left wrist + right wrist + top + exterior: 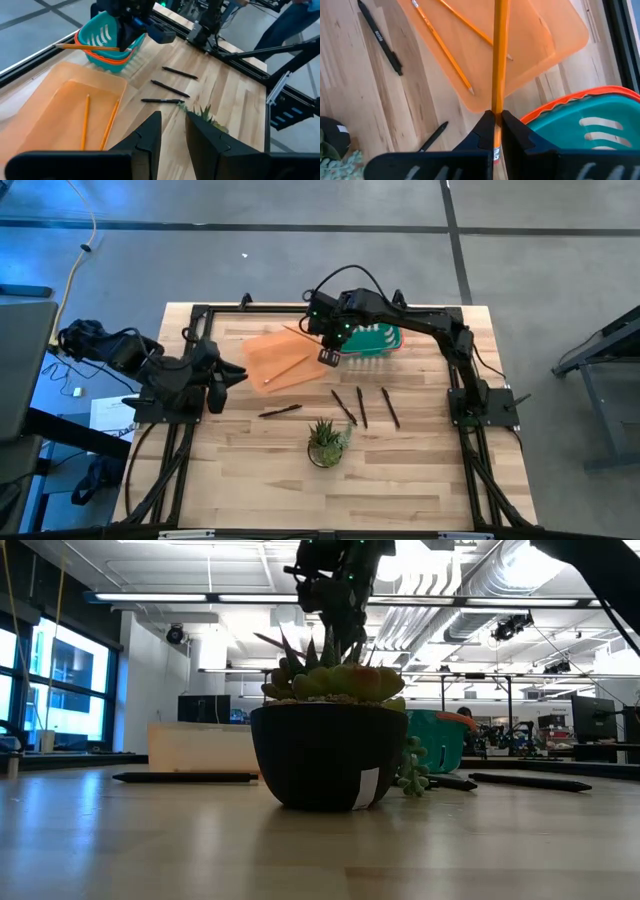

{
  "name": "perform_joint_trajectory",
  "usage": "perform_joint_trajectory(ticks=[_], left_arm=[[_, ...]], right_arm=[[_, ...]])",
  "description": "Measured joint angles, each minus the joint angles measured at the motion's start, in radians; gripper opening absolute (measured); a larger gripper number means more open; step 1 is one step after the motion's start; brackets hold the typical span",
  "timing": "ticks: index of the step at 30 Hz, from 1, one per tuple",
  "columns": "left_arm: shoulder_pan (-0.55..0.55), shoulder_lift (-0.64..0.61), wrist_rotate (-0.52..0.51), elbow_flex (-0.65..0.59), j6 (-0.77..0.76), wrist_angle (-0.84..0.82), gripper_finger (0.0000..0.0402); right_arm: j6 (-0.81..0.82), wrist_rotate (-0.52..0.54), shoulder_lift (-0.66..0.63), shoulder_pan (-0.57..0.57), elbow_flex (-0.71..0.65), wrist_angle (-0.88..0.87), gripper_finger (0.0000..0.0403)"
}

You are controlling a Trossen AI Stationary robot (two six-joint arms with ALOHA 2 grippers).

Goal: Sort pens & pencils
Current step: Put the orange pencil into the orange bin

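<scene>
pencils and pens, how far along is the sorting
Done: two pencils lie on the orange tray. In hand: the right pincer is shut on a third pencil above the tray's edge, beside the teal basket. Left: four pens lie on the table. The left pincer waits, holding nothing.

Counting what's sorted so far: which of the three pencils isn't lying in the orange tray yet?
The pencil pinched between the right gripper's fingers, held above the orange tray. The other two pencils lie flat in it.

Lighting even and bright from ceiling strip lights (300, 598); shadows on the table (420, 470) soft. Low view: plant pot (325, 755) backlit, foreground tabletop blurred.
</scene>
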Motion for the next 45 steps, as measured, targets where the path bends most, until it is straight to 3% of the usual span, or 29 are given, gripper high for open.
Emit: perform_joint_trajectory(ticks=[20, 45], left_arm=[[-0.177, 0.002, -0.114, 0.000, -0.071, 0.000, 0.0076], [-0.178, 0.004, -0.117, 0.000, -0.080, 0.006, 0.0076]], right_arm=[[0.019, -0.027, 0.000, 0.003, -0.002, 0.068, 0.0000], [0.038, -0.033, 0.000, 0.003, -0.002, 0.096, 0.0000]])
